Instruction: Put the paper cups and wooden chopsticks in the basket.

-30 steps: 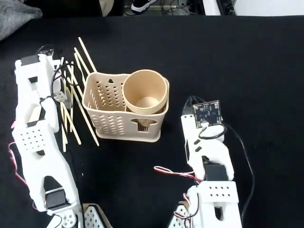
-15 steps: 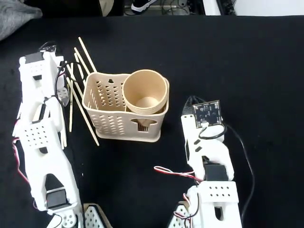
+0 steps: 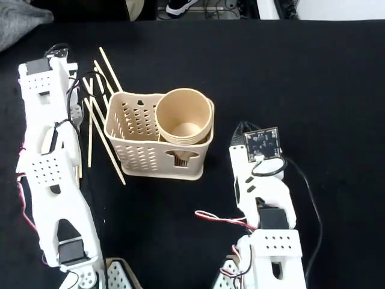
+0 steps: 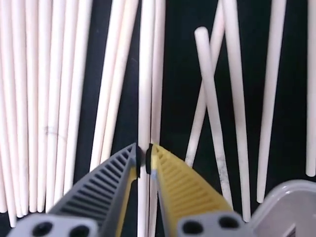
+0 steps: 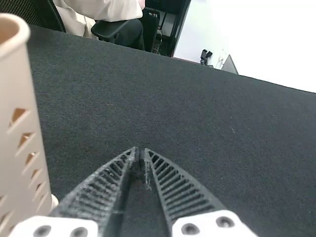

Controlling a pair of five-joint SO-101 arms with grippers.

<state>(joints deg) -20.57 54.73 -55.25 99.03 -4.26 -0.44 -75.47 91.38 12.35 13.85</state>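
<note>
Black table [image 3: 301,72] — left end effector [image 4: 143,154] closed above chopsticks [image 4: 146,74]

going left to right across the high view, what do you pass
left arm → chopsticks loose on the table → basket → stacked paper cups in the basket's right end → right arm

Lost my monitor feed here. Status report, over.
Left gripper shut, above loose chopsticks on table. Right gripper shut, empty, beside basket. Paper cups stacked in basket.
</note>
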